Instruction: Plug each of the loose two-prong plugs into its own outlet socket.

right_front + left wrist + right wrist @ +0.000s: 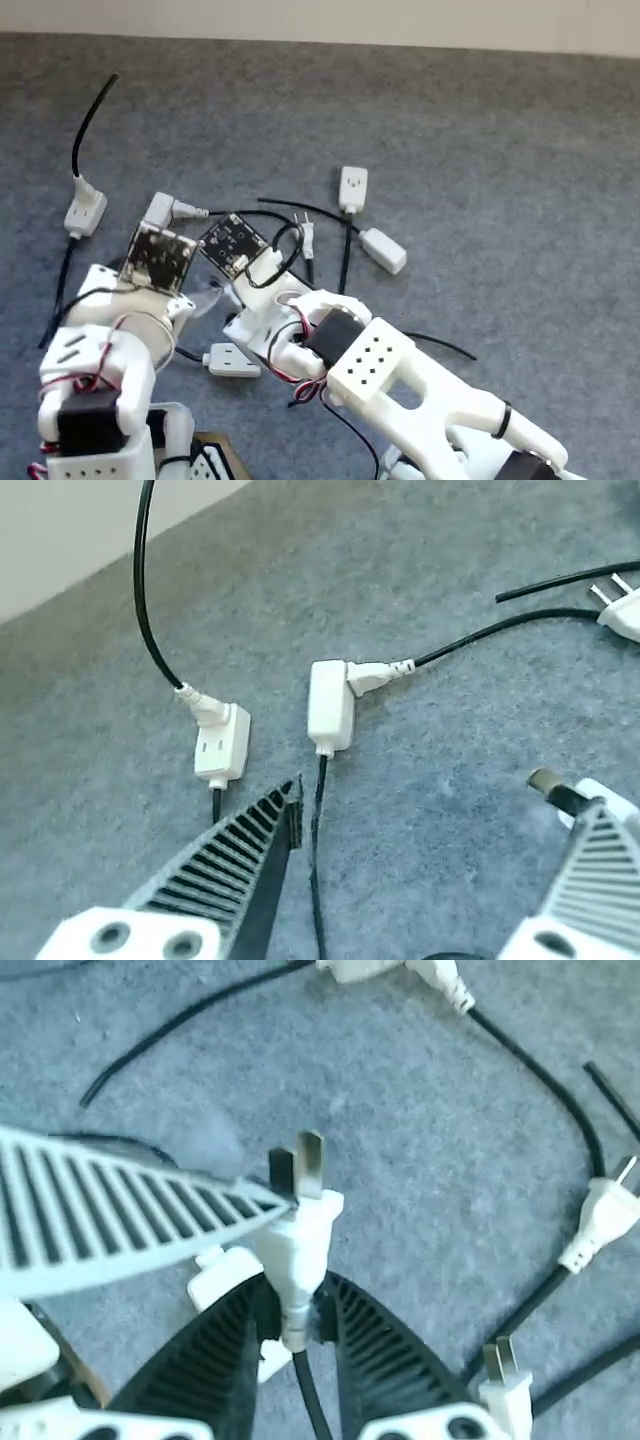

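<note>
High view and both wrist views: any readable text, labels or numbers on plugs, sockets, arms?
None readable. The plug in the right gripper and the two outlet sockets show no legible markings. Any print on the camera board is too small to read.

No word, number, brand or sign can be read anywhere. The white two-prong plug [297,1240], the white plastic outlet block [352,188] on the far side of the grey carpet, and the dark square circuit board [236,243] on a wrist show no legible print.
</note>
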`<state>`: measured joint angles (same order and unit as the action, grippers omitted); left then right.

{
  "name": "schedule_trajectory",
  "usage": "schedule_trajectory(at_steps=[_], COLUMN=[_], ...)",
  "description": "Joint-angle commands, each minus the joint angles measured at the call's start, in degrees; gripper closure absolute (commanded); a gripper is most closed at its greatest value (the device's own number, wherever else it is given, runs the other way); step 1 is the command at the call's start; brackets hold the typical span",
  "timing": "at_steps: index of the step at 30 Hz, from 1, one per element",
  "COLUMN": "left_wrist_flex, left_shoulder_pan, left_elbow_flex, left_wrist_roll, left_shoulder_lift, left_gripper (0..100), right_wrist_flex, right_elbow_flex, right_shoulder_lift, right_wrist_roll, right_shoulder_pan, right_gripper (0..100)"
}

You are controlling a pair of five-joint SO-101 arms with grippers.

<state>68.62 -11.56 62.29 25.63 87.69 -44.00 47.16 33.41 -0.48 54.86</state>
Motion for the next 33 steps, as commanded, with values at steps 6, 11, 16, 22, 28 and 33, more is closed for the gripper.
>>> schedule_trajectory(at_steps=[6,11,16,22,28,33], left_wrist_flex=[-5.7,-5.7,-5.5,-5.7,-5.7,-5.7], left_shoulder_pan=[0.7,0.9,0.9,0.9,1.0,0.9], left_elbow_flex=[7.5,7.9,8.0,10.1,10.2,11.9], left_wrist_roll=[-0.4,-0.4,-0.4,-0.4,-0.3,-0.1], left_shoulder_lift=[2.7,2.7,2.7,3.1,3.1,3.1], left_gripper=[60,60,60,60,60,60], right_wrist_flex=[-7.6,-12.7,-16.4,-19.0,-19.5,-22.7], right_elbow_flex=[-3.0,-7.4,-14.5,-17.5,-17.2,-18.7], right_shoulder_lift=[2.9,2.9,2.2,2.2,2.5,2.7], right_wrist_roll=[2.4,5.0,6.8,7.0,6.9,7.0], right_shoulder_pan=[0.7,0.7,0.6,0.7,0.6,0.3], right_gripper=[99.3,99.3,99.3,99.3,99.3,99.3])
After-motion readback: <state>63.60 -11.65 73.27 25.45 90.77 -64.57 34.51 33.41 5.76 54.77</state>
